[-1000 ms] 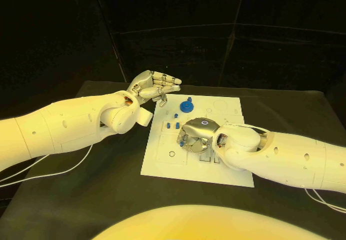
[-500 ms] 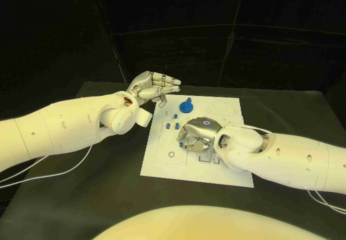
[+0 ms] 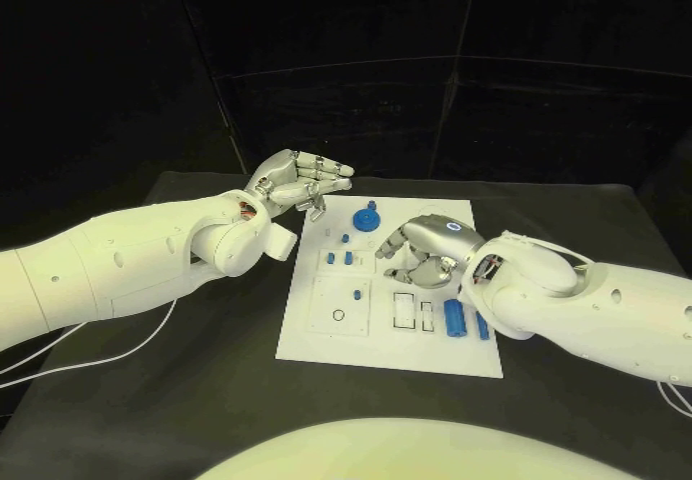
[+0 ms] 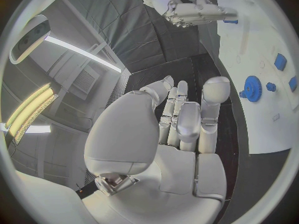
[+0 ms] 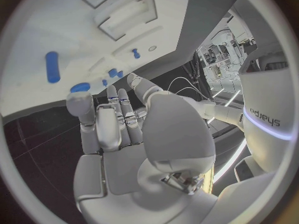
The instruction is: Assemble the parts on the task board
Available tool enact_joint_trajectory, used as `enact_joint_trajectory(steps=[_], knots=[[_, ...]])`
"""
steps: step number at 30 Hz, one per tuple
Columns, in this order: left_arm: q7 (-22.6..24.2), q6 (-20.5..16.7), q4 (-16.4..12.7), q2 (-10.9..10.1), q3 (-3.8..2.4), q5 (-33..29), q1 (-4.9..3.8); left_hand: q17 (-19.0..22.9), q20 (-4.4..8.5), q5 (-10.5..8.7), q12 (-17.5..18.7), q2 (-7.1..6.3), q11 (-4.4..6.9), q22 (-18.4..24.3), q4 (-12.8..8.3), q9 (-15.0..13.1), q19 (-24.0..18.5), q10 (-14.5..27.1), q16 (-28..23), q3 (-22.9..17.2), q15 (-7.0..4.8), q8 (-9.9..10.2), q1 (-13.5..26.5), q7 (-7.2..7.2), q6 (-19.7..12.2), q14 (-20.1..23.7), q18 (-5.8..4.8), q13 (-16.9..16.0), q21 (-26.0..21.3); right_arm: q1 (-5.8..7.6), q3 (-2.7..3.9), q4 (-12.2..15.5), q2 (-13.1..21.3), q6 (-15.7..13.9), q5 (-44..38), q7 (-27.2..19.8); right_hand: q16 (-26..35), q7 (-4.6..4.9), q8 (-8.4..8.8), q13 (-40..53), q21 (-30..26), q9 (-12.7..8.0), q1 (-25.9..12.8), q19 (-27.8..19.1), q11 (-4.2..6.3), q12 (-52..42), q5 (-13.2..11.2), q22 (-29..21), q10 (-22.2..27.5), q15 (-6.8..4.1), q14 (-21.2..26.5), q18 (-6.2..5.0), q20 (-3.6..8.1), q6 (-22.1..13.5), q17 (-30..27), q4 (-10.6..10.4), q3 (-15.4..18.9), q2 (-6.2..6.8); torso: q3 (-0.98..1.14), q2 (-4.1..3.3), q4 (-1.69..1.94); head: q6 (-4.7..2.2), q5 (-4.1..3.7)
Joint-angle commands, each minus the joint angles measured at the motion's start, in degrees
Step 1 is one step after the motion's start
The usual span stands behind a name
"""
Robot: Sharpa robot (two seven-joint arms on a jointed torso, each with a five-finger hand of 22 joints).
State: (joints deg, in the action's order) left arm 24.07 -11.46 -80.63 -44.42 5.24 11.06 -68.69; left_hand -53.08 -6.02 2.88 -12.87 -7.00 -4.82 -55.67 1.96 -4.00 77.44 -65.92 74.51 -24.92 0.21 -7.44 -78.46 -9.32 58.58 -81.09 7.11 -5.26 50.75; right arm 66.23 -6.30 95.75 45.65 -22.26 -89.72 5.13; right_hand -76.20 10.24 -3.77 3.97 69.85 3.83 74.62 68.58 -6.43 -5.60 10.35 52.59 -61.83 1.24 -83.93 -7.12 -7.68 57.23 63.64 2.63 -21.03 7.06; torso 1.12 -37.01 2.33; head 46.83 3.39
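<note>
Head view puts the right hand [image 3: 421,248] over the task board [image 3: 325,335], about two o'clock from the board's middle, fingers curled inward with nothing in them. At five o'clock from that hand, two long blue parts [image 3: 456,317] lie side by side beside the rectangular slots. The left hand [image 3: 299,181] hovers off the board's ten o'clock corner, fingers curled, holding nothing. Between the hands, at the board's twelve o'clock, sits the blue gear [image 3: 368,216], with small blue pieces [image 3: 343,257] below it.
</note>
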Motion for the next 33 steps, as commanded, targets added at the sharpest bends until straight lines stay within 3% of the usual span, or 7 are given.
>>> enact_joint_trajectory(steps=[1,6,10,15,23,33], knots=[[0.07,0.73,0.00,0.08,-0.04,-0.23,-0.08,0.04,0.10,0.29,0.29,0.47,-0.41,0.03,-0.03,0.07,-0.48,-0.07,-0.26,0.26,0.06,-0.08,0.02,-0.45,-0.01,0.44,1.05,-0.06,-0.18,1.16,0.67,-0.72,1.03,0.27,6.13,-0.54,0.04,-0.07,0.29,-0.01,-0.25,-0.11,0.51,-0.26,-0.07,-0.37,0.19,-0.18,0.02,0.26,-1.27,-0.54,0.17,-0.64,-0.35,0.04,0.37,0.29,-0.07,0.24,-0.19,-0.33,-0.32],[0.26,0.68,0.05,0.20,-0.04,-0.23,-0.08,0.07,0.09,0.29,0.28,0.48,-0.40,0.04,-0.02,0.07,-0.49,-0.08,-0.27,0.27,0.06,-0.08,0.02,-0.45,0.00,0.45,1.06,-0.07,-0.21,2.57,1.42,-1.63,2.66,2.77,7.03,-1.24,0.01,-0.01,0.20,-0.04,-0.29,-0.06,1.19,-0.28,-0.09,-0.65,0.43,-0.25,0.02,0.26,-1.25,-0.54,0.18,-0.96,-0.38,0.35,0.32,0.21,-0.13,0.23,-0.01,-0.66,-0.66],[0.36,0.56,0.09,0.18,-0.04,-0.23,-0.08,-0.05,0.09,0.29,0.27,0.51,-0.39,0.01,-0.02,0.06,-0.48,-0.11,-0.21,0.28,0.06,-0.10,0.01,-0.44,0.03,0.42,1.05,-0.08,-0.17,3.05,1.64,-2.97,3.26,5.41,5.43,-0.73,-0.07,-0.03,0.11,-0.15,-0.41,-0.01,1.21,-0.37,-0.16,-0.58,0.27,-0.45,0.68,0.30,-1.26,-0.57,0.16,-1.10,-0.34,0.40,0.85,0.62,-0.12,0.17,-0.23,-0.88,-0.67],[0.35,0.55,0.06,0.19,-0.04,-0.23,-0.08,-0.05,0.09,0.29,0.27,0.51,-0.39,0.01,-0.02,0.06,-0.48,-0.11,-0.21,0.28,0.06,-0.10,0.01,-0.44,0.03,0.42,1.05,-0.08,-0.17,3.21,1.69,-4.60,3.21,8.95,4.20,0.47,-0.09,0.04,-0.01,-0.24,-0.67,0.08,1.03,-0.45,-0.29,-0.66,-0.61,-0.92,1.57,0.37,-1.25,-0.64,0.09,-0.97,-0.54,0.09,2.01,0.75,-0.15,0.09,-0.03,-1.01,-1.11],[0.36,0.52,0.13,0.21,-0.04,-0.23,-0.08,-0.05,0.09,0.29,0.27,0.51,-0.39,0.01,-0.02,0.06,-0.48,-0.11,-0.21,0.28,0.06,-0.10,0.01,-0.44,0.03,0.42,1.05,-0.08,-0.17,3.23,1.68,-6.41,2.01,15.43,3.12,1.79,-0.01,0.08,-0.15,-0.22,-1.70,0.17,0.79,-1.02,-0.33,-1.15,-0.78,-2.57,2.72,0.45,-1.17,-0.93,0.01,-0.96,-1.10,-0.72,4.78,0.54,-0.04,0.05,-0.10,-0.83,-0.87],[0.41,0.49,0.25,0.32,-0.03,-0.23,-0.08,-0.05,0.09,0.29,0.27,0.51,-0.39,0.01,-0.02,0.06,-0.48,-0.11,-0.21,0.28,0.06,-0.10,0.01,-0.44,0.03,0.42,1.05,-0.08,-0.17,3.19,1.64,-7.06,0.97,18.28,2.93,2.04,0.05,-0.10,0.02,-0.19,-1.85,0.12,1.04,-0.99,-0.20,-1.55,-0.73,-2.77,2.43,0.37,-1.12,-0.96,0.04,-1.18,-1.37,-0.82,5.55,0.37,-0.06,0.07,-0.18,-0.73,-0.74]])
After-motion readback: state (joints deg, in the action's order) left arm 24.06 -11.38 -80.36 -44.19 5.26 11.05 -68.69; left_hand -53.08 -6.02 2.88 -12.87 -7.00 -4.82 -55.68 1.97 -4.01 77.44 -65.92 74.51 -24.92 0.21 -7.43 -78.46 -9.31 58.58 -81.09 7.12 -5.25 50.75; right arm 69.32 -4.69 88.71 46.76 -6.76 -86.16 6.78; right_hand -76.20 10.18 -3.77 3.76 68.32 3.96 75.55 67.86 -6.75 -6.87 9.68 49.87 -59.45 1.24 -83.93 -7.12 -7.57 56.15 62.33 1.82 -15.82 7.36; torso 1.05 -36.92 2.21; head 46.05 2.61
